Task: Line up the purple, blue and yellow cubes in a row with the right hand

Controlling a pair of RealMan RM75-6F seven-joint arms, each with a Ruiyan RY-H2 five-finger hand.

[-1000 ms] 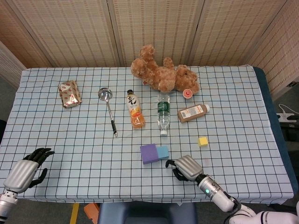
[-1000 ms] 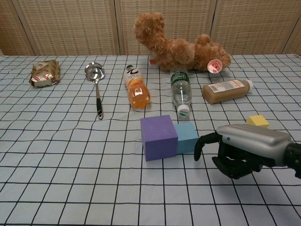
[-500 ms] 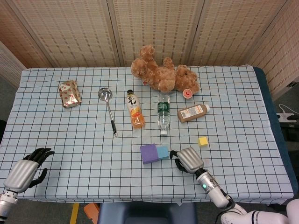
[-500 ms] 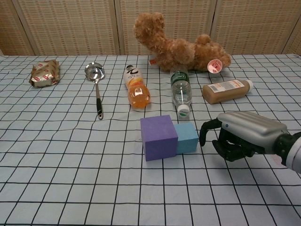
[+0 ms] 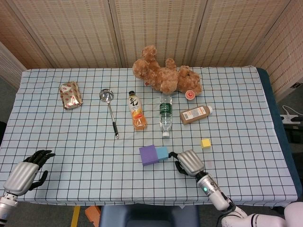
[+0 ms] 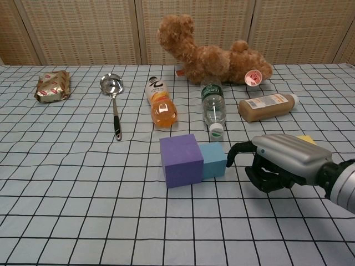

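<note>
The purple cube and the smaller blue cube stand side by side, touching, near the table's front middle. My right hand lies just right of the blue cube, fingers curled under and holding nothing, one fingertip at the cube's right face. The yellow cube sits apart, behind and right of that hand; in the chest view only a corner of the yellow cube shows over the hand. My left hand rests at the front left edge, holding nothing.
Behind the cubes lie a water bottle, an orange drink bottle, a brown bottle and a ladle. A teddy bear and a snack packet lie further back.
My right hand has moved left and away from me against the blue cube. The blue and purple cubes have slid a little to the left together. The left hand stayed still.
</note>
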